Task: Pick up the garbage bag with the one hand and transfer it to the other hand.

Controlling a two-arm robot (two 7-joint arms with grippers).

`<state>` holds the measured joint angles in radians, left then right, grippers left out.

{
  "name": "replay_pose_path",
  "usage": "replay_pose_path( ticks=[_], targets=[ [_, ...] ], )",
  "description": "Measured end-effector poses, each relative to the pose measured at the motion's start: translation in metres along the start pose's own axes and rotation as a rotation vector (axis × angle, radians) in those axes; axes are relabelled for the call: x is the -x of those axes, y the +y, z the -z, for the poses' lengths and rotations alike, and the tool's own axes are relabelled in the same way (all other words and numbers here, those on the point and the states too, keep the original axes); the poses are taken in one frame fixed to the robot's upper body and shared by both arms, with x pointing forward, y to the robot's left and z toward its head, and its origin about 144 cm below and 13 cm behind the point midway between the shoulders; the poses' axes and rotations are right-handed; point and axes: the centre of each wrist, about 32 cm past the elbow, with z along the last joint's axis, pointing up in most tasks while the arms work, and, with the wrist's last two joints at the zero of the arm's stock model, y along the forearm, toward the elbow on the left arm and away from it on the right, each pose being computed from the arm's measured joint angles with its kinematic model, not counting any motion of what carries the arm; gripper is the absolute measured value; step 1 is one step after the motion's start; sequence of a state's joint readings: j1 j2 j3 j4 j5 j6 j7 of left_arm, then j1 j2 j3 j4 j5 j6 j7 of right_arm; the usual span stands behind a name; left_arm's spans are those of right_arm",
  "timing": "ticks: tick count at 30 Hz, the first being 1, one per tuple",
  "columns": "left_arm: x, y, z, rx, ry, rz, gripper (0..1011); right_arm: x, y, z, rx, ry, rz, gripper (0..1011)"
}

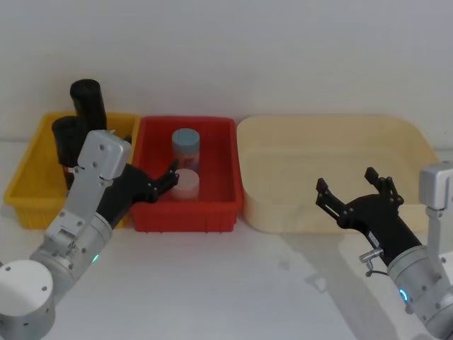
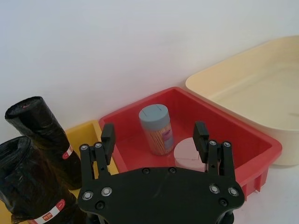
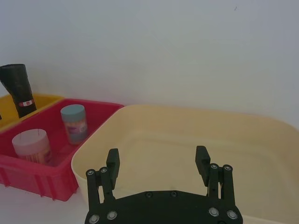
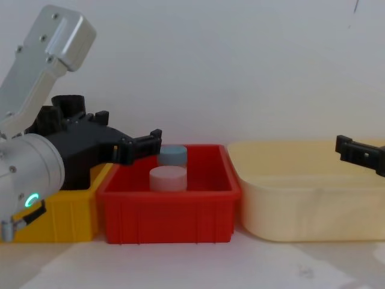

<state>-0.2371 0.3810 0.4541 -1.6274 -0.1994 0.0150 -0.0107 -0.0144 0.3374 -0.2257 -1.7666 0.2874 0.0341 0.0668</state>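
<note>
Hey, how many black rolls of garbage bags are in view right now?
2. Both stand in the yellow bin: the rear roll at its back, the front roll nearer, partly behind the left arm. That arm could hide more.

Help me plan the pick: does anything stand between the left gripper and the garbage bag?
Nothing visible does. The left gripper, jaws open, is over the red bin. The garbage bag stands off to its side in the yellow bin, its twin roll close beside it.
</note>
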Motion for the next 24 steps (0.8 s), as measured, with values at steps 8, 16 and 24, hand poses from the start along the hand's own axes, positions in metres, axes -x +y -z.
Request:
replay_pose_path(
  ticks=[8,16,24],
  targets=[
    [0.003,0.002,-0.016,0.004,-0.005,-0.012,1000,-0.006,0.005,-0.004,-0.011,0.012,-0.033,1002],
    [0.004,0.019,-0.044,-0.014,-0.002,-0.067,1000,-0.014,0.018,-0.018,-0.045,0.036,-0.103,1001],
    [-0.014,0.052,-0.063,-0.067,0.009,-0.147,1000,-0.017,0.043,-0.036,-0.079,0.053,-0.211,1001]
  ],
)
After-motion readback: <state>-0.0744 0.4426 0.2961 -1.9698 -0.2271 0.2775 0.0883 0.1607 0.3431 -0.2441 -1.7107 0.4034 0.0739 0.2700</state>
